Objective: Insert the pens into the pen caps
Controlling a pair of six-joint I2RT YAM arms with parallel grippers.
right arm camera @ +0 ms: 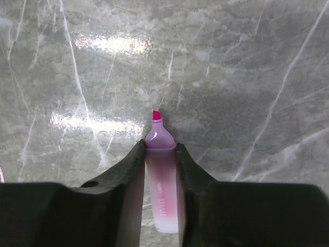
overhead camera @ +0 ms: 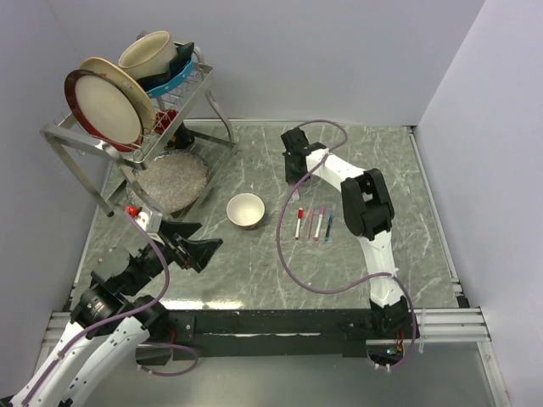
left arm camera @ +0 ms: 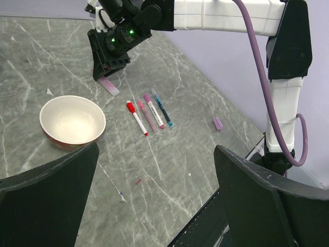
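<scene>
My right gripper (right arm camera: 160,147) is shut on a pink-and-lilac pen (right arm camera: 161,190) with a bare pink tip, holding it at the marble table's far middle. The gripper (left arm camera: 108,67) and the pen (left arm camera: 109,86) also show in the left wrist view. Several pens lie side by side mid-table: a red-capped one (overhead camera: 299,225), two pink ones (overhead camera: 310,222) and a blue one (overhead camera: 329,225). A loose lilac pen cap (left arm camera: 218,124) lies to their right. My left gripper (overhead camera: 191,243) is open and empty, raised at the near left, well apart from the pens.
A small cream bowl (overhead camera: 230,210) stands left of the pens. A metal dish rack (overhead camera: 136,127) with plates and a cup stands at the back left, over a clear dish (overhead camera: 174,178). The right arm's purple cable (overhead camera: 284,254) loops across the table.
</scene>
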